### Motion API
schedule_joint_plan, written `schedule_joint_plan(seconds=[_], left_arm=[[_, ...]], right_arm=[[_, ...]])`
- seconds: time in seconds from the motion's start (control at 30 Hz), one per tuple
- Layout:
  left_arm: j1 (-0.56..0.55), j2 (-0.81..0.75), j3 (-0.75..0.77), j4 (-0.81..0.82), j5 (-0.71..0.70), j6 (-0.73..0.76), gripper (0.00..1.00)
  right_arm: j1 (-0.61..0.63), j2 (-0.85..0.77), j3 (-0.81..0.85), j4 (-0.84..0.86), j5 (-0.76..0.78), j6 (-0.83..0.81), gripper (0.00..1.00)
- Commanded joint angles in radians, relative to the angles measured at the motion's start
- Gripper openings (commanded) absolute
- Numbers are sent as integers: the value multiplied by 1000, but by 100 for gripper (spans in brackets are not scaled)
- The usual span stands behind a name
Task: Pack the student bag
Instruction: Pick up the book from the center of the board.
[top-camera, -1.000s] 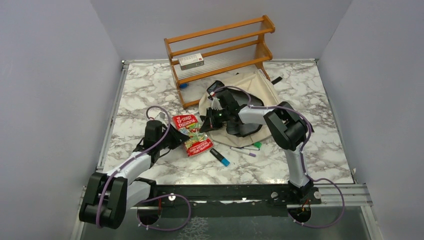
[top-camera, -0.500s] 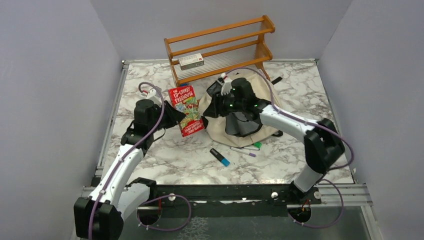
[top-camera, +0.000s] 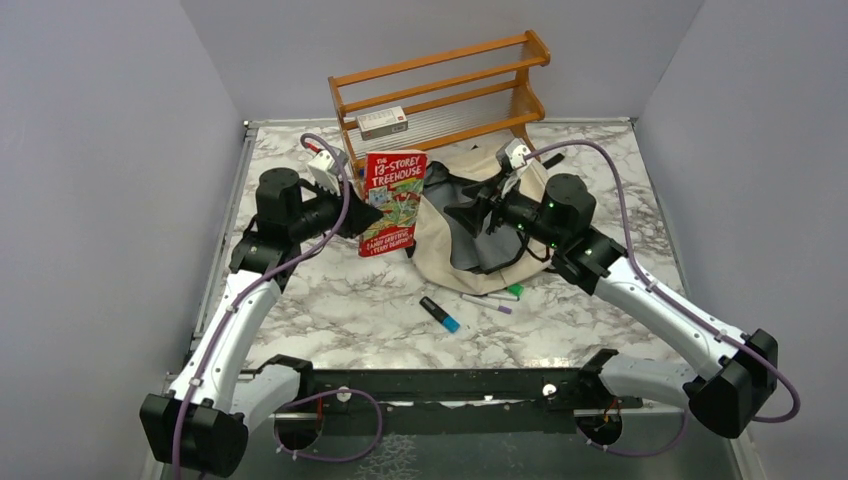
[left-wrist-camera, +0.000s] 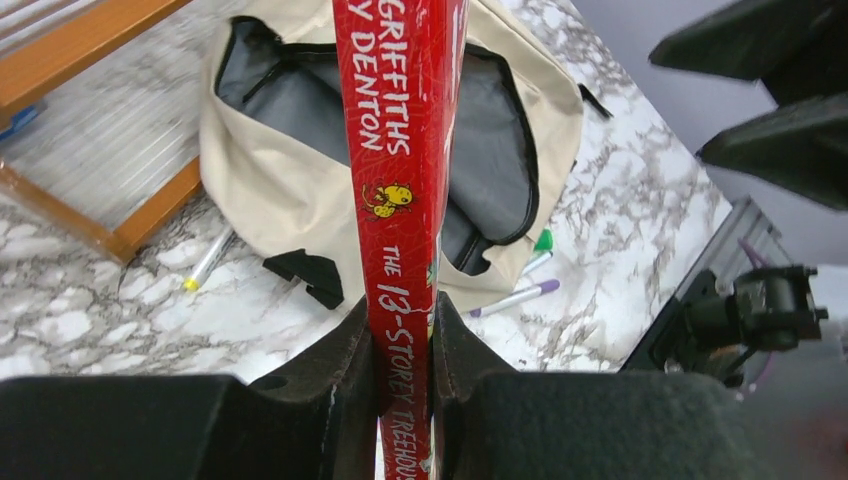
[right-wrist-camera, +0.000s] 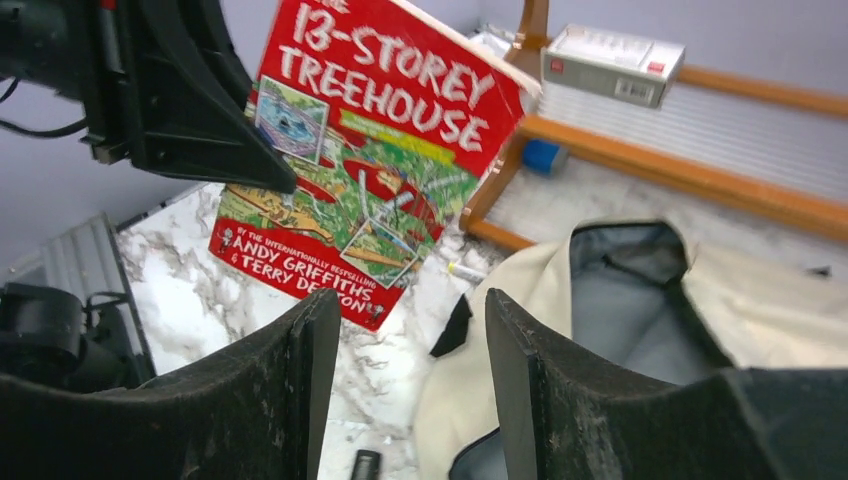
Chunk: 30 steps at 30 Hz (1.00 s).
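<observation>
The student bag (top-camera: 432, 248) lies unzipped in the middle of the table, beige outside with a dark grey lining (left-wrist-camera: 290, 190) (right-wrist-camera: 520, 330). A red book, "The 13-Storey Treehouse" (top-camera: 392, 203) (right-wrist-camera: 370, 150), hangs upright in the air just left of the bag's mouth. My left gripper (top-camera: 372, 215) (left-wrist-camera: 405, 315) is shut on its spine (left-wrist-camera: 400, 120). My right gripper (top-camera: 462, 213) (right-wrist-camera: 412, 310) hovers over the bag's left rim, open, with nothing between its fingers.
A wooden rack (top-camera: 440, 90) stands at the back with a small box (top-camera: 382, 122) on its shelf. In front of the bag lie a blue-capped marker (top-camera: 440, 314), a purple pen (top-camera: 490, 303) and a green one (top-camera: 514, 291). A yellow-tipped pen (left-wrist-camera: 210, 260) lies by the rack's foot.
My left arm lifted the book off the table and stood it upright near the bag's mouth. My right gripper opened, came away from the book and drew back to the right.
</observation>
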Motion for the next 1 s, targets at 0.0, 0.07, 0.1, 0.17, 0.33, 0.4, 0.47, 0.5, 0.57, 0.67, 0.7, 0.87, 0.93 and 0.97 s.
schedule_joint_plan(seconds=[0.0, 0.07, 0.1, 0.17, 0.33, 0.4, 0.47, 0.5, 0.57, 0.67, 0.7, 0.87, 0.93, 0.97], left_arm=[[-18, 9, 75, 17, 148, 168, 0], [-25, 8, 83, -2, 156, 226, 0], [-30, 13, 92, -21, 172, 259, 0], [-45, 26, 108, -67, 207, 335, 0], [-157, 30, 113, -180, 204, 538, 0], [-214, 32, 101, -198, 170, 609, 0], [-258, 50, 103, -221, 153, 666, 0], [-275, 60, 109, -230, 153, 682, 0], [-296, 76, 119, -245, 163, 708, 0], [-315, 83, 128, -256, 168, 727, 0], [-320, 84, 132, -259, 167, 730, 0], [-338, 80, 127, -265, 172, 747, 0], [-343, 85, 130, -267, 176, 748, 0], [-346, 86, 133, -269, 184, 750, 0]], right_arm=[[3, -54, 62, -102, -122, -231, 60], [3, -103, 28, -62, -200, -281, 60], [3, -119, 26, -64, -224, -298, 60], [3, -129, 58, -115, -280, -342, 60], [3, -49, 250, -397, -475, -482, 60], [3, -4, 323, -498, -537, -531, 60], [3, 34, 375, -566, -560, -560, 60], [3, 50, 393, -588, -564, -569, 61], [3, 74, 428, -639, -580, -588, 63], [3, 108, 463, -719, -592, -614, 64], [3, 123, 474, -748, -592, -621, 64], [3, 152, 472, -812, -599, -634, 65], [3, 164, 463, -814, -590, -632, 65], [3, 171, 459, -814, -581, -630, 65]])
